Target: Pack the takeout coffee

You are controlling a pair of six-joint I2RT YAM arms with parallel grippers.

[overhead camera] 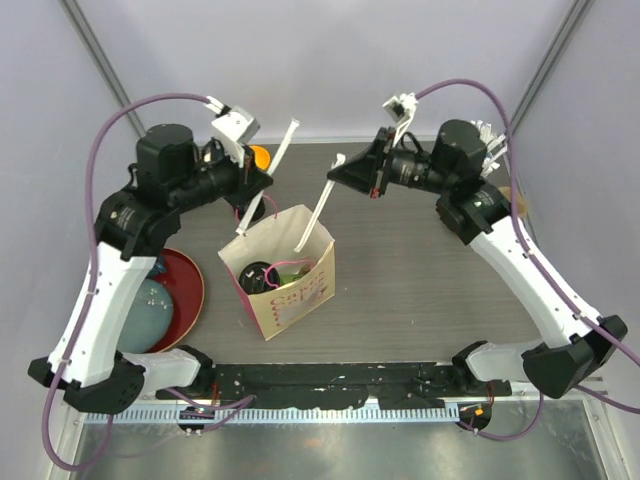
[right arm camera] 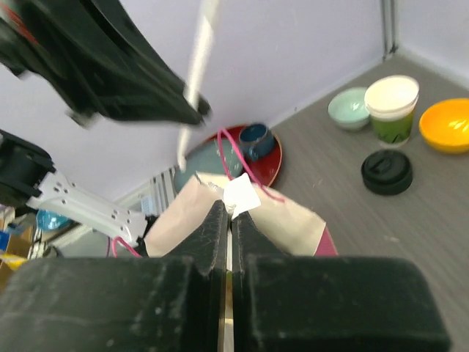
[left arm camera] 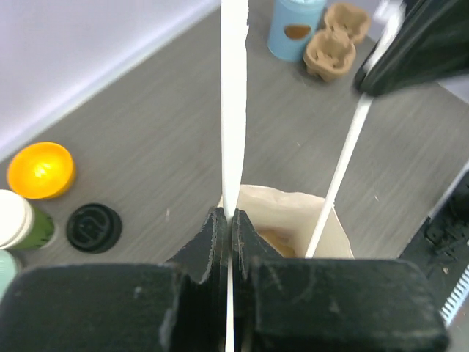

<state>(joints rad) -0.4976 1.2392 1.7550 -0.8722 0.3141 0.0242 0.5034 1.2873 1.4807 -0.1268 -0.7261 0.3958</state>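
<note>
Grey wood-grain desk (overhead camera: 420, 270), pale walls on all sides. Tan paper bag (overhead camera: 300, 290) stands open mid-desk, a bit left of centre.

Left pincer (left arm camera: 229, 220) is closed tight on a white wrapped straw above the bag's far-left rim. Right pincer (right arm camera: 227, 214) is closed tight on a second white wrapped straw, its lower end over the bag's mouth. Both pincers hang above the far side of the bag, straws nearly parallel. Pink cord (right arm camera: 245, 165) loops at the bag mouth.

Coffee: one green cup (right arm camera: 393, 110) stands on the desk far left, uncapped with its white inside showing, between a mint bowl (right arm camera: 352, 108) and an orange bowl (right arm camera: 447, 125). Its black lid (right arm camera: 386, 171) lies flat just beside it, not touching. Inside the bag there's a black-topped shape (overhead camera: 260, 275) with green next to it, can't tell more from above.

Red plate (overhead camera: 190, 290) sits near left, partly under the left arm. Light-blue cup (left arm camera: 293, 29) and brown pulp carrier (left arm camera: 337, 40) sit together far right
</note>
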